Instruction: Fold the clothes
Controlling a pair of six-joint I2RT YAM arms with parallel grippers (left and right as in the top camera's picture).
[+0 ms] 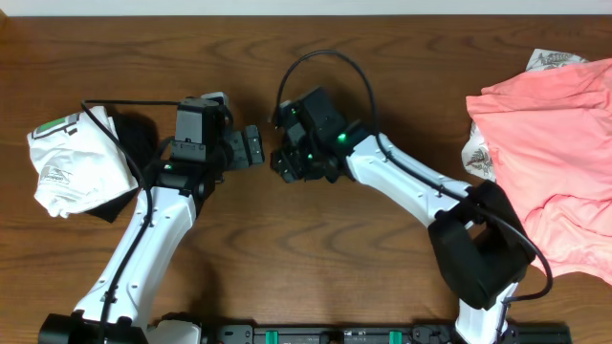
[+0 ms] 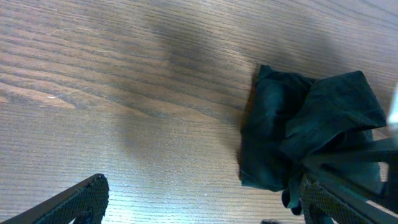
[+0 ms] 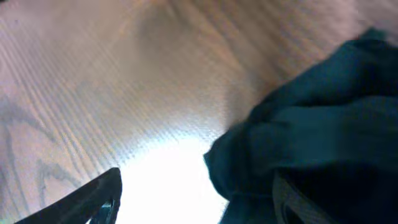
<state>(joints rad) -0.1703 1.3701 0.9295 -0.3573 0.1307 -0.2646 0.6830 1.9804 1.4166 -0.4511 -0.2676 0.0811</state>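
Judging by its folds, the crumpled black fabric shirt (image 2: 311,130) is limp and light, best pinched at an edge; left pincer (image 2: 199,200) and right pincer (image 3: 196,200) gape wide, empty.

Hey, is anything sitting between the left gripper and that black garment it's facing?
Yes, the right gripper is. In the left wrist view, the right gripper's fingers reach in between the open left gripper and the crumpled black garment. The garment sits just ahead, on the right side of that view, reaching down to one finger.
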